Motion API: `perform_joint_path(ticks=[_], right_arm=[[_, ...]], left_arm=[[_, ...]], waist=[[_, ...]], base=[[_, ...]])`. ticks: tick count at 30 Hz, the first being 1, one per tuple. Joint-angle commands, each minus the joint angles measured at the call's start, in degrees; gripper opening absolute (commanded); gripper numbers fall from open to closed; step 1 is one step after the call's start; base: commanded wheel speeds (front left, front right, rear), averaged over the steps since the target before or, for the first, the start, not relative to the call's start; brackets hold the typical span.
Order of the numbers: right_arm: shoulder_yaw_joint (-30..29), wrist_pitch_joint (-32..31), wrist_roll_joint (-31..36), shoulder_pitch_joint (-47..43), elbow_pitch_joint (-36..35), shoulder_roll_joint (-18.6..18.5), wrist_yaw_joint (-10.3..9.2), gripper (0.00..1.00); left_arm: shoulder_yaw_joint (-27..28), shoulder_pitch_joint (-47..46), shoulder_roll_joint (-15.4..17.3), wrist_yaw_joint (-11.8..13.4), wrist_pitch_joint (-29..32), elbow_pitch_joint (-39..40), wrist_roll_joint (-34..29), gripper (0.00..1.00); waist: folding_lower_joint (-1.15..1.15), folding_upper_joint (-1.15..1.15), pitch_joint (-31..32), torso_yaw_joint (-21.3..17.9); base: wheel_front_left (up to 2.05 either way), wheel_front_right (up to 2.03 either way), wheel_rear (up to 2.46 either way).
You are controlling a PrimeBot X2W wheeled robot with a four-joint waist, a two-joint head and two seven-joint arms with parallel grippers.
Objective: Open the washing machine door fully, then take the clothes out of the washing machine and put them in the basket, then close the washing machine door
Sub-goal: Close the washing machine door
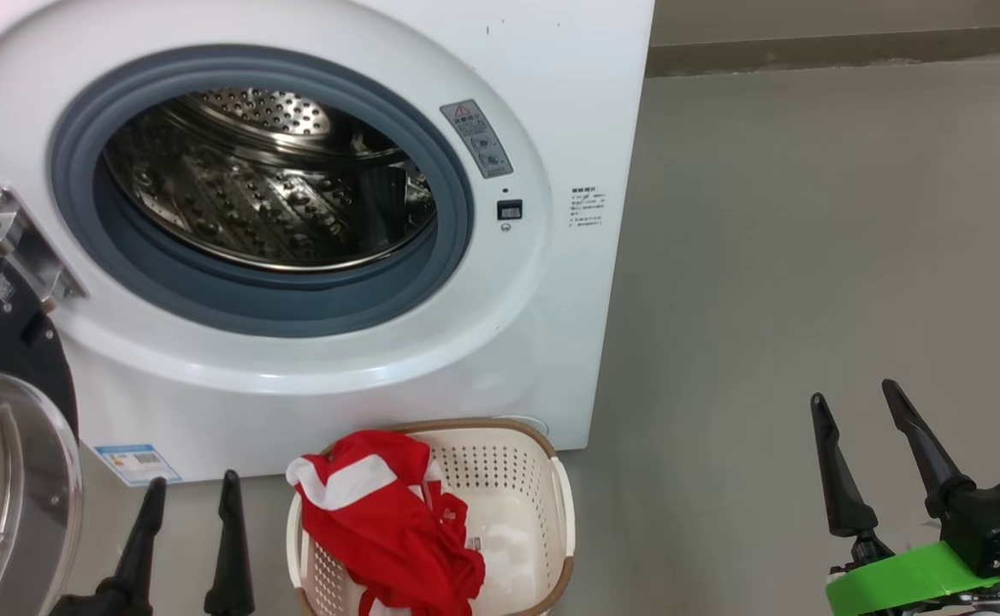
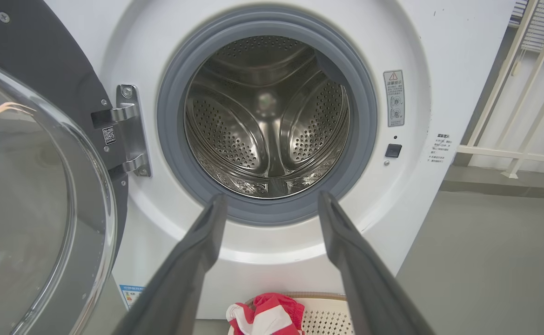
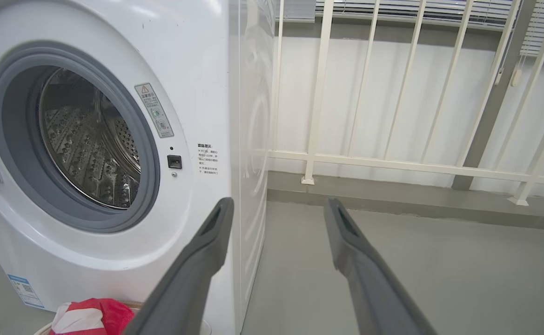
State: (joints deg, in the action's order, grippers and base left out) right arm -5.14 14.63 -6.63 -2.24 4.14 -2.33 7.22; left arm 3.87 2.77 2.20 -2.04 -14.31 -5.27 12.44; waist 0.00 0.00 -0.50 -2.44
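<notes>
Head view: the washing machine (image 1: 551, 85) was seen with its door (image 1: 3, 479) swung wide open at the machine's left side. The clothes (image 1: 388, 522) were draped in the basket (image 1: 564, 513), which was set on the floor (image 1: 807, 214) just before the machine. The left gripper (image 1: 193, 479) and the right gripper (image 1: 855, 392) were held spread apart before the machine, with nothing between their fingers.

floor (image 1: 807, 257): smooth, matt grey.
washing machine (image 1: 568, 85): white front-loader, stands on the floor at left.
basket (image 1: 500, 466): cream, perforated, on the floor just before the machine's lower front.
kerb (image 1: 842, 51): low, darker, along the floor's far edge.
</notes>
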Motion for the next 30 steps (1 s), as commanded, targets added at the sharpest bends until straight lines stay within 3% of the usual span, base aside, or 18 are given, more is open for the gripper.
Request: perform_joint_path(ticks=[1, 16, 30], right_arm=[[0.91, 0.37, -0.23, 0.79, -1.45, -0.54, 0.26, 1.00], [0.84, 0.37, -0.05, 1.25, -1.21, -0.54, 0.26, 1.00], [0.93, 0.37, -0.26, 1.74, -0.89, -0.54, 0.26, 1.00]], left_arm=[[1.49, -0.35, 0.68, 0.07, -0.69, 1.48, -0.68, 1.00], [0.25, -0.20, 0.68, -0.89, -0.69, 4.41, 0.03, 1.00], [-0.19, -0.69, 0.68, -0.35, -0.69, 4.79, 0.15, 1.00]], waist=[[0.00, 0.00, -0.17, -0.01], [0.00, 0.00, -1.00, 0.19], [0.00, 0.00, -1.58, 1.08]], base=[[-1.29, 1.29, 0.00], [-1.52, 1.52, 0.00], [-0.17, 0.17, 0.00]])
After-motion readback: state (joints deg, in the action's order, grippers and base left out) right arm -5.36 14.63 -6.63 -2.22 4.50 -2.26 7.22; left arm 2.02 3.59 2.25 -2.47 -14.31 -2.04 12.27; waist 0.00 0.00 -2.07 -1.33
